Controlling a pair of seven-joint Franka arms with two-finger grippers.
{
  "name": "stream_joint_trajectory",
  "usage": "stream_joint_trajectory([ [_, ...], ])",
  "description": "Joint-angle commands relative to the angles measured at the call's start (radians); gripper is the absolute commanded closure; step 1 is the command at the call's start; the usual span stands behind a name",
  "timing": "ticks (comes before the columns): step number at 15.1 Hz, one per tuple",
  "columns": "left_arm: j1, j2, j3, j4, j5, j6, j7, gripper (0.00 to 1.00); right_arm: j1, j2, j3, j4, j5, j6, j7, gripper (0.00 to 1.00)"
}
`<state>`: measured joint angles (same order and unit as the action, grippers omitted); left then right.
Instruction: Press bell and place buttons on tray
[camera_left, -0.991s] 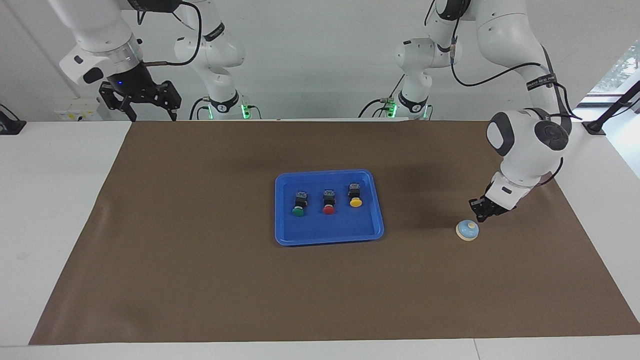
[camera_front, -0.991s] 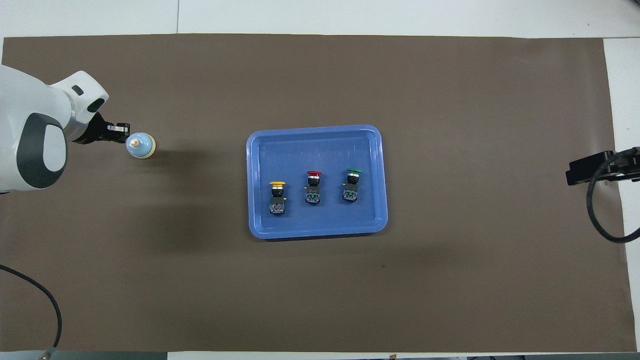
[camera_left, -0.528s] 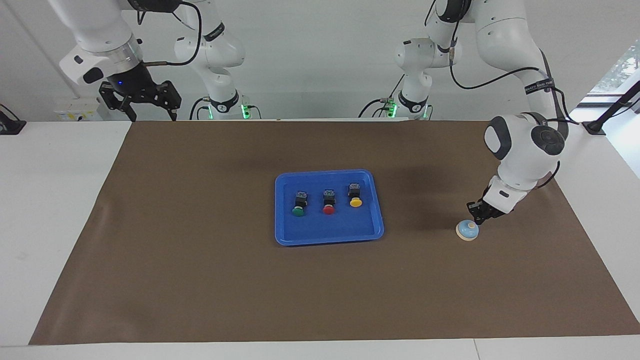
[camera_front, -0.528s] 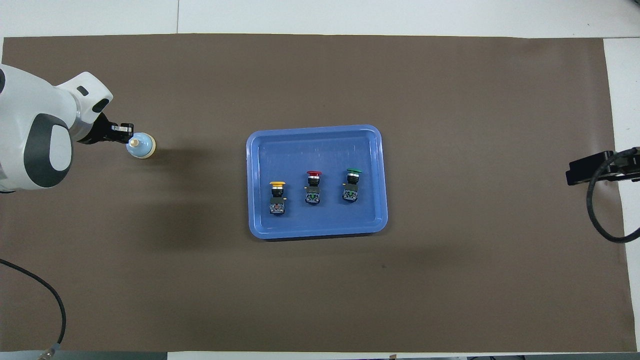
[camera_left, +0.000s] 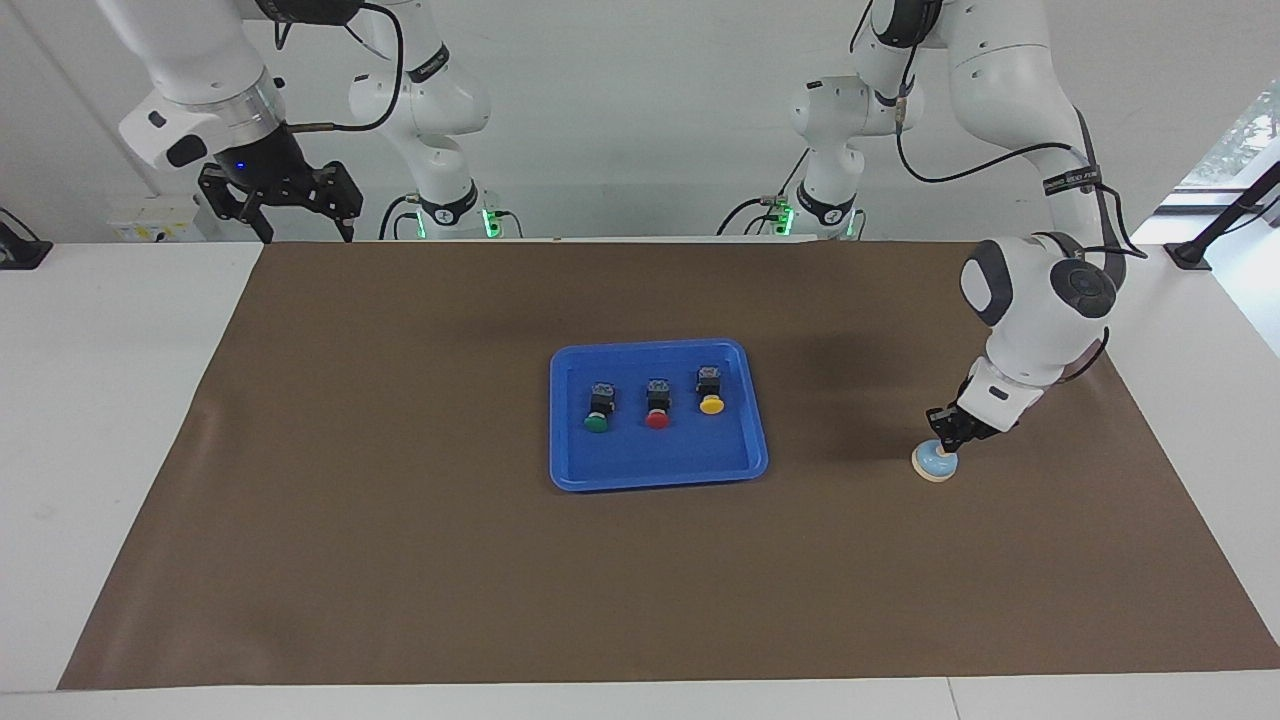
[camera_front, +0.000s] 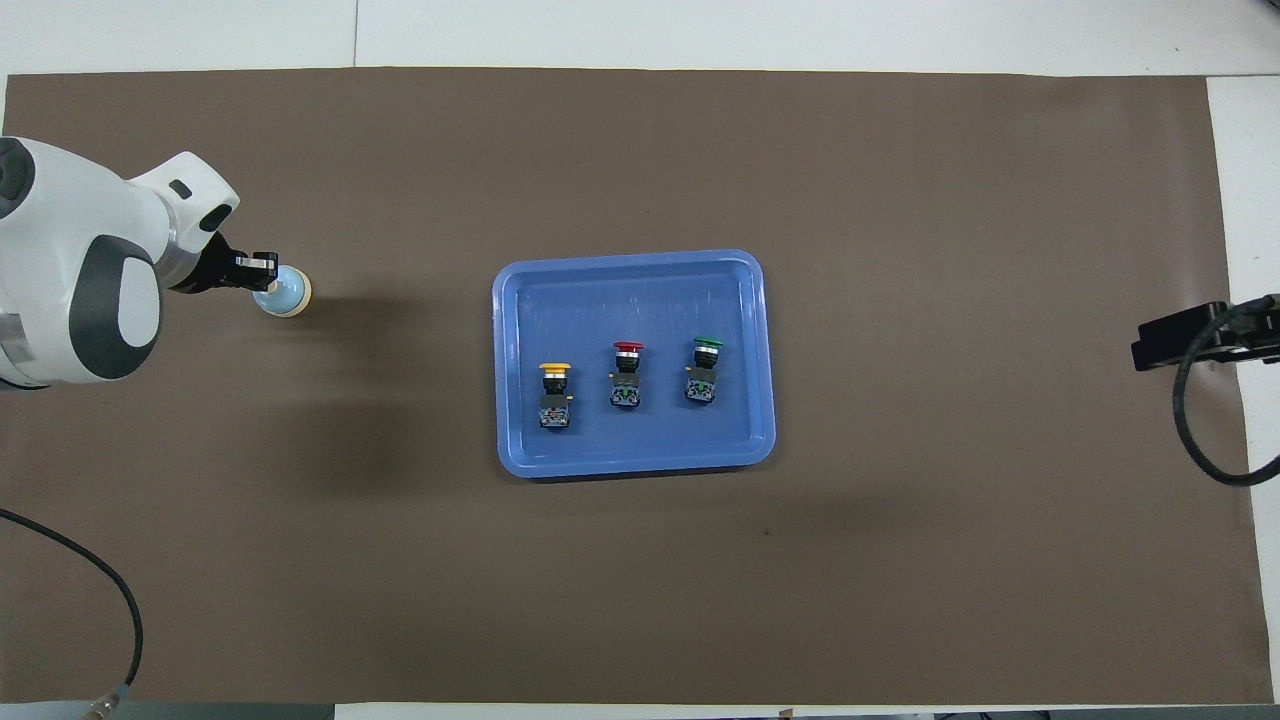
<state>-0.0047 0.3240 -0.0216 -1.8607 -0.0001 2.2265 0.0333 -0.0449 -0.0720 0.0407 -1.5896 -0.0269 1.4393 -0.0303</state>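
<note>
left gripper (camera_left: 945, 437) now down on bell (camera_left: 936, 463), knob covered

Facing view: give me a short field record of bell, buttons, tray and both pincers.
bell: small light-blue domed bell on the brown mat, toward the left arm's end
left pincer: shut, tips down on the bell's top
buttons: green, red and yellow mushroom-cap switches, lying in a row
tray: blue rectangular plastic tray, holding all three
right pincer: open, raised, waiting

Bright, even light from above; soft shadows lie on the brown mat (camera_left: 400, 560); both views sharp.
</note>
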Motion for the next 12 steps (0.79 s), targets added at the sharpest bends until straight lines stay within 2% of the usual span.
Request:
stream_joint_trajectory([
  [1, -0.008, 0.009, 0.006, -0.057, 0.029, 0.085, -0.027, 1.0, -0.009, -0.023, 0.004, -0.024, -0.002, 0.0, -0.016, 0.0],
  [3, -0.008, 0.012, 0.006, -0.071, 0.029, 0.116, -0.026, 1.0, -0.007, -0.023, 0.004, -0.024, -0.004, 0.001, -0.016, 0.0],
  [6, -0.006, 0.012, 0.008, -0.058, 0.029, 0.098, -0.023, 1.0, -0.007, -0.023, 0.004, -0.024, -0.002, 0.0, -0.016, 0.0],
  [8, 0.006, -0.017, 0.008, -0.046, 0.029, 0.053, -0.018, 1.0, -0.007, -0.025, 0.004, -0.024, -0.002, 0.0, -0.016, 0.0],
  [9, 0.008, -0.057, 0.006, -0.034, 0.029, -0.009, -0.016, 1.0, -0.009, -0.023, 0.004, -0.024, -0.004, 0.0, -0.016, 0.0],
  [10, 0.008, -0.086, 0.008, -0.014, 0.029, -0.077, -0.018, 0.96, -0.009, -0.025, 0.004, -0.024, -0.004, 0.0, -0.016, 0.0],
  [11, 0.009, -0.124, 0.008, 0.004, 0.029, -0.146, -0.018, 0.76, -0.007, -0.023, 0.004, -0.024, -0.004, 0.0, -0.016, 0.0],
  [12, 0.009, -0.161, 0.008, 0.023, 0.029, -0.218, -0.018, 0.64, -0.007, -0.025, 0.004, -0.024, -0.004, 0.0, -0.016, 0.0],
])
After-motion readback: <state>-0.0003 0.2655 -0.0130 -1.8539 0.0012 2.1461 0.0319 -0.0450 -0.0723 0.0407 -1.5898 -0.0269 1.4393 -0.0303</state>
